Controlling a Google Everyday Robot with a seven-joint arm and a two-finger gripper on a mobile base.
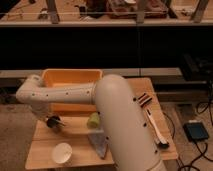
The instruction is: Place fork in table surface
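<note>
My gripper (53,121) hangs low over the left part of the wooden table surface (75,131), just in front of the yellow tub (70,80). It shows only as a small dark shape at the end of my white arm (60,96), which reaches left across the tub. I can make out the thin silvery fork; it sticks out to the right at the gripper.
A white cup (62,152) stands at the front left. A green object (93,120) and a grey object (98,143) lie mid-table beside my arm. A white-handled brush (155,131) and dark striped utensils (144,99) lie at the right.
</note>
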